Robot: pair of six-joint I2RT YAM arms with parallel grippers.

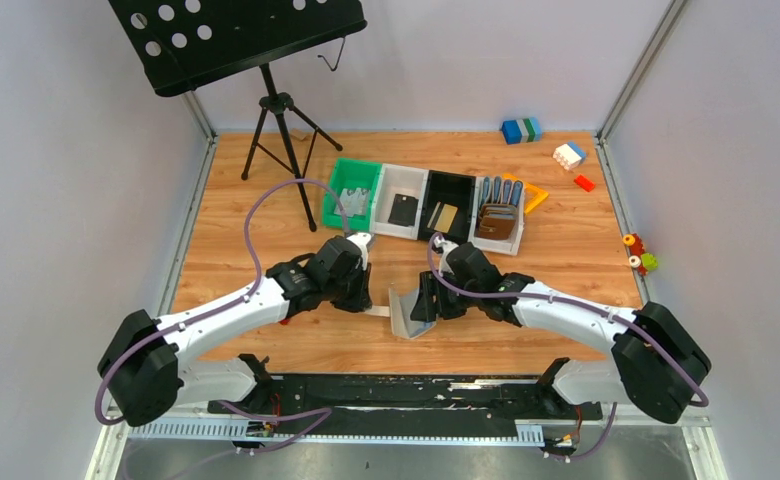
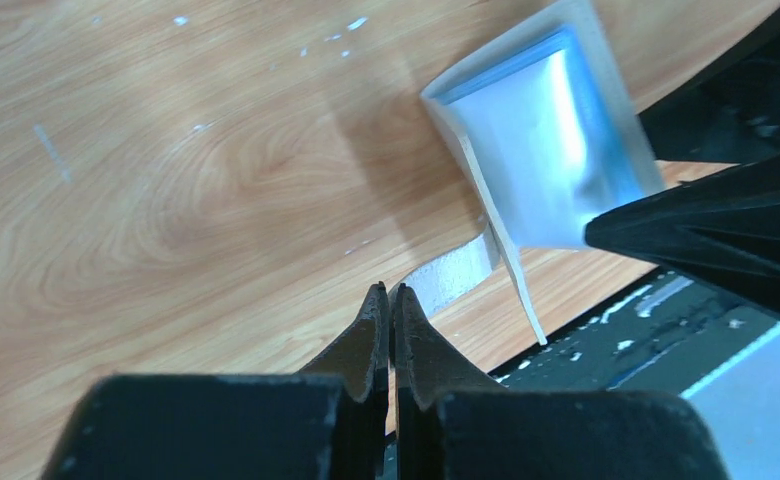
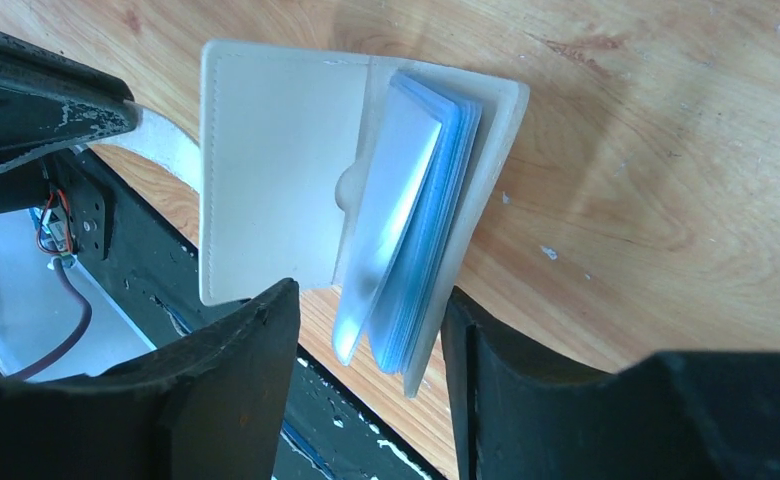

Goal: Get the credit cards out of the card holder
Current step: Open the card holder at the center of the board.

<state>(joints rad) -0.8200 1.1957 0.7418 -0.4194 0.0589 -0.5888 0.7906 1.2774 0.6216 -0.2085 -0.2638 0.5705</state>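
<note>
Two claws share the card holder, open near the table's 6 o'clock edge: my left gripper pinches its tab, and my right gripper is spread astride its bluish sleeves. I'd hold the tab taut and nip one card edge. At 12 o'clock, a black bin holds a gold credit card; the bin at its 3 o'clock holds brown wallets.

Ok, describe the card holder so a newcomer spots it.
Near the front edge of the table, between the left hand and right hand, sits the card holder. It is pale grey-beige and open, unlike the brown wallets in the far bin.
</note>
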